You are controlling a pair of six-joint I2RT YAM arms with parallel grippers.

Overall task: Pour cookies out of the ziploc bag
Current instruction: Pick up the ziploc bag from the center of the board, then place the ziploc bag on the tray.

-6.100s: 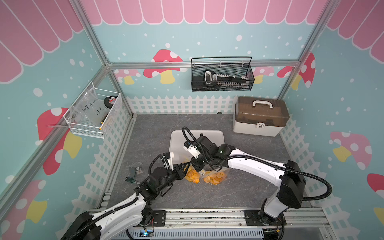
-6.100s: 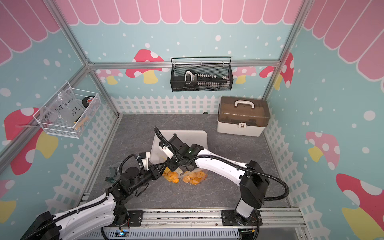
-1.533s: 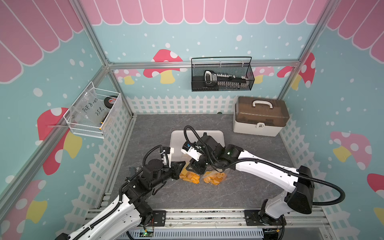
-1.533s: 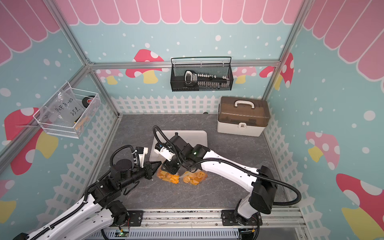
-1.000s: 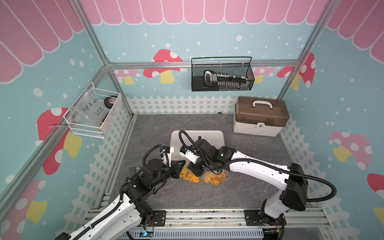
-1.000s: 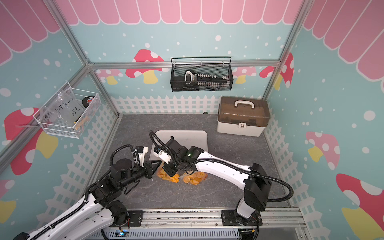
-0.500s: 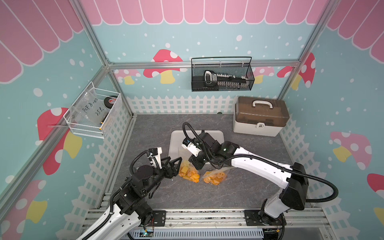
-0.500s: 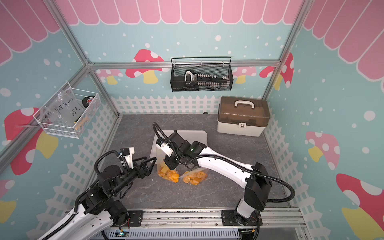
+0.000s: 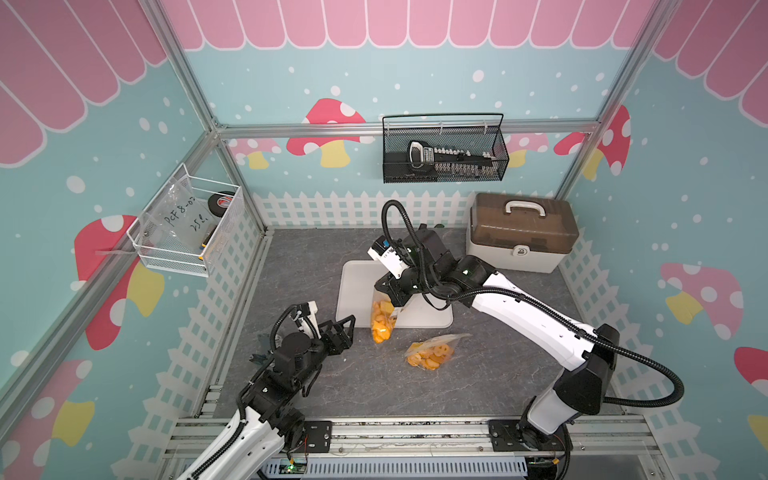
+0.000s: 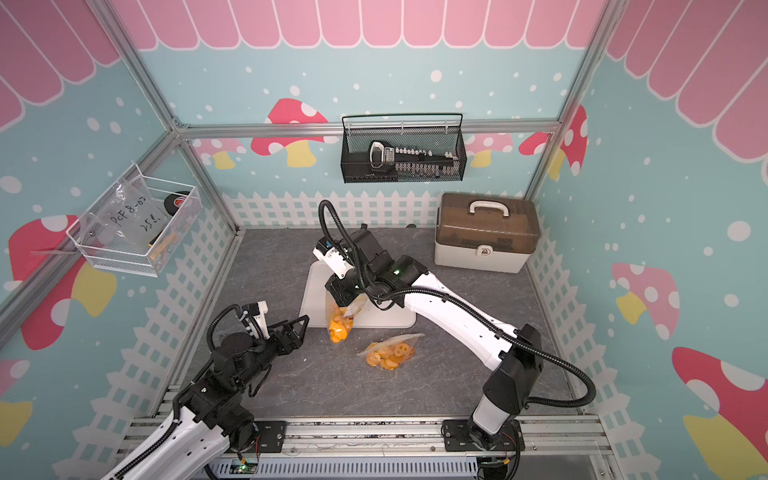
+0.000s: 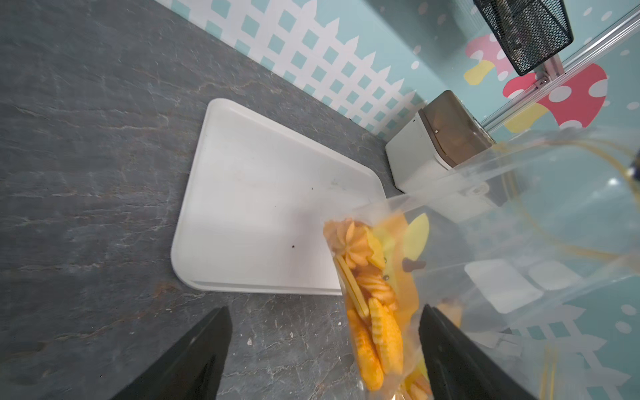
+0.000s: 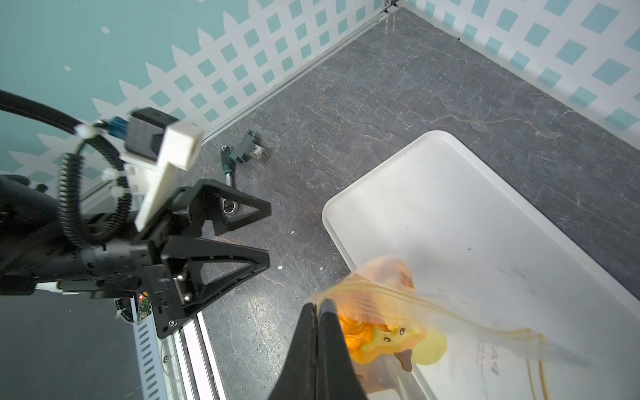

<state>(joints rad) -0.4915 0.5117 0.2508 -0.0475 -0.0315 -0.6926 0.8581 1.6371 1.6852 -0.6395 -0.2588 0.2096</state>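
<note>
Left wrist, bag (image 11: 374, 311) crossing tray (image 11: 263, 194) edge

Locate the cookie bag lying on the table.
In both top views the loose bag lies on the table, off the near right corner of the white tray.

Right pincer (image 9: 390, 296) on cookie bag (image 9: 382, 321)

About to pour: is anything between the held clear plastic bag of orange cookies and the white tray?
Nothing visible. The clear plastic bag hangs from the right gripper at the near edge of the flat white tray.
</note>
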